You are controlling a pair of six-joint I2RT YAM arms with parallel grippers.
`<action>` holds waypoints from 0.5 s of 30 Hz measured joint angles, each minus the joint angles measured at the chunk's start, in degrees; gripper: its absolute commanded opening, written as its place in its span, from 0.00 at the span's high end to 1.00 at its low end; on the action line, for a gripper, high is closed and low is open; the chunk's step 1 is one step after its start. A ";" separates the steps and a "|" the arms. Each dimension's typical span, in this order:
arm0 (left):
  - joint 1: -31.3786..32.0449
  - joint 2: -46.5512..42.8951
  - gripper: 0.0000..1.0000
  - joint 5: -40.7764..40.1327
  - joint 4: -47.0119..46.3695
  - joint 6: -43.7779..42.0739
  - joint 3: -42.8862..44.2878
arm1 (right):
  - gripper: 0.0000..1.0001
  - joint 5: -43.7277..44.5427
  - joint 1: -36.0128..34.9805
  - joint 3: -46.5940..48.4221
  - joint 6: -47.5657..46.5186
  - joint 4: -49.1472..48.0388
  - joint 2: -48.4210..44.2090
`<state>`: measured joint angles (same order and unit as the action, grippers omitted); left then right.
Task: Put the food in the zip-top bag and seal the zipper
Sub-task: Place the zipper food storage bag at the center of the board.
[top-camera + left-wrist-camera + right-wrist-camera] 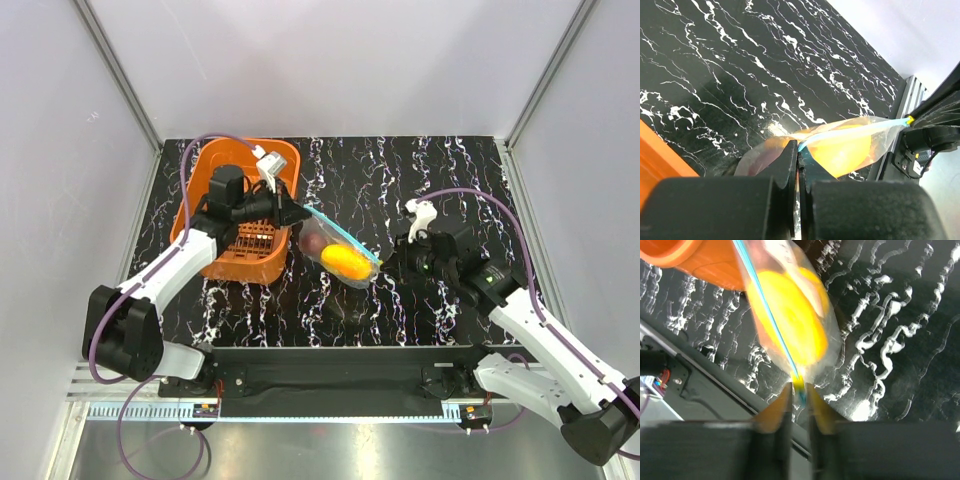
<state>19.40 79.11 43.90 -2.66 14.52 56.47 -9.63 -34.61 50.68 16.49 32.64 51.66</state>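
Note:
The clear zip-top bag hangs stretched between my two grippers above the black marble table. Inside it are a yellow-orange fruit and a dark reddish-purple piece. The light-blue zipper runs along its top edge. My left gripper is shut on the bag's left zipper end, as the left wrist view shows, with the bag beyond it. My right gripper pinches the right zipper end; in the blurred right wrist view the strip sits between the narrow-set fingers.
The orange slotted basket stands at the back left, under the left arm, and its rim shows in the right wrist view. White walls enclose the table on three sides. A black rail runs along the near edge.

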 measured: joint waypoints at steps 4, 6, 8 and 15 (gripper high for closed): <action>-0.92 0.02 1.00 -0.07 -2.47 0.09 -0.15 | 0.42 2.56 0.00 0.09 -0.31 3.65 -0.09; -1.14 0.02 1.00 -0.13 -5.07 0.39 -1.01 | 0.01 4.37 0.00 0.24 0.13 4.81 -0.22; -0.52 0.09 1.00 -0.22 -7.41 1.03 -2.54 | 0.00 6.29 0.00 0.48 -0.28 4.94 -0.83; 2.19 0.04 0.57 -0.94 -13.60 5.35 -10.64 | 0.00 14.23 0.00 1.68 2.54 2.29 -4.42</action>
<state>21.58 79.15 42.96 -16.25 19.88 45.82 4.60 -34.61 52.36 19.03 34.94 47.24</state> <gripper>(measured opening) 0.140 0.993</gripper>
